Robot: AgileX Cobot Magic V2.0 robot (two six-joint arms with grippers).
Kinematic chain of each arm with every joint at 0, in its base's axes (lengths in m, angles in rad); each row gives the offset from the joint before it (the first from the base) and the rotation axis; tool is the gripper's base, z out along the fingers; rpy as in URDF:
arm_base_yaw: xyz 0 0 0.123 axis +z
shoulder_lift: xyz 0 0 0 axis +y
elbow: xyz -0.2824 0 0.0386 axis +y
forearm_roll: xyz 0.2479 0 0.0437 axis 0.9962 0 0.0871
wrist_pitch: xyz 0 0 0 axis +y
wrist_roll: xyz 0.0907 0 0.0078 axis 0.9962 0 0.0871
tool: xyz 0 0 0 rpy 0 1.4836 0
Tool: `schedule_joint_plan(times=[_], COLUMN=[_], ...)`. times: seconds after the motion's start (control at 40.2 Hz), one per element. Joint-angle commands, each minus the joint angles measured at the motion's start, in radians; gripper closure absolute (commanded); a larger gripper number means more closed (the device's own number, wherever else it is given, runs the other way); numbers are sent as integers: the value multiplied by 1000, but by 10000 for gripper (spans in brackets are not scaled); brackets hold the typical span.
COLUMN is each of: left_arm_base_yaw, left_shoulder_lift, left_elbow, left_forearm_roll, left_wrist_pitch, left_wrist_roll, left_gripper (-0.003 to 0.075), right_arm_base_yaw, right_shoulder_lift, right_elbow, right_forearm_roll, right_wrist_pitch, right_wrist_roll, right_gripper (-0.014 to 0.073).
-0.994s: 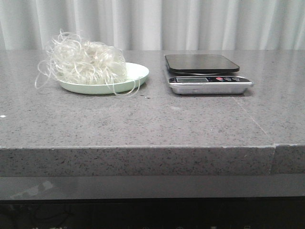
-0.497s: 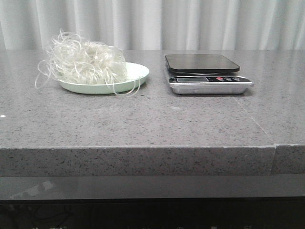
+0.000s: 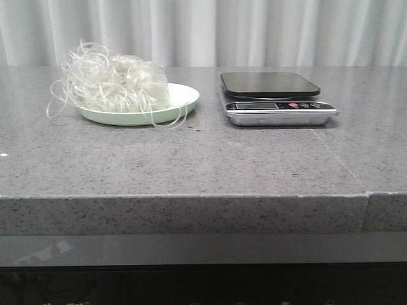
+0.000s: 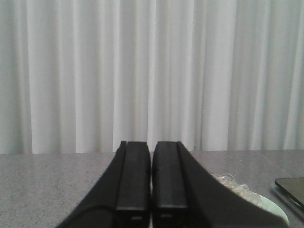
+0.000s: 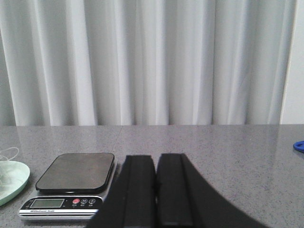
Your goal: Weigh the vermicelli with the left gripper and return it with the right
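The vermicelli (image 3: 114, 82) is a fluffy whitish mound of curly strands heaped on a pale green plate (image 3: 183, 96) at the table's left rear; a bit of it (image 4: 233, 186) peeks out beside my left fingers. A digital scale (image 3: 273, 95) with a dark platform stands to the plate's right and shows as the scale (image 5: 73, 180) in the right wrist view. My left gripper (image 4: 151, 145) is shut and holds nothing, well short of the plate. My right gripper (image 5: 156, 157) is shut and holds nothing, just to the side of the scale. Neither arm appears in the front view.
The grey speckled table (image 3: 191, 159) has a seam at the right (image 3: 365, 190) and a front edge close to the camera. White curtains (image 3: 203, 32) hang behind it. A blue object (image 5: 299, 146) lies at the far edge of the right wrist view.
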State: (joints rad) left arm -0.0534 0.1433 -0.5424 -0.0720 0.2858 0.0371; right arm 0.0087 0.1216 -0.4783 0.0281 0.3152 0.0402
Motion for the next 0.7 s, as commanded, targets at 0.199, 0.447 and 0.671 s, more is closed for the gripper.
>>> schedule_joint_plan(times=[0.199, 0.447, 0.671], left_arm_base_yaw=[-5, -5, -5], left_shoulder_lift=[286, 393, 449], left_elbow=[-276, -259, -216], left_forearm_roll=[-8, -8, -8], left_wrist_pitch=[187, 229, 231], left_wrist_roll=[2, 2, 2], left_gripper=[565, 565, 565], right_arm_base_yaw=[-4, -4, -4], right_shoulder_lift=[279, 424, 491], right_elbow=[-259, -270, -270], right_forearm_roll=[-9, -9, -9], right_wrist_pitch=[165, 233, 273], right_wrist_roll=[-4, -4, -4], right_gripper=[436, 436, 436])
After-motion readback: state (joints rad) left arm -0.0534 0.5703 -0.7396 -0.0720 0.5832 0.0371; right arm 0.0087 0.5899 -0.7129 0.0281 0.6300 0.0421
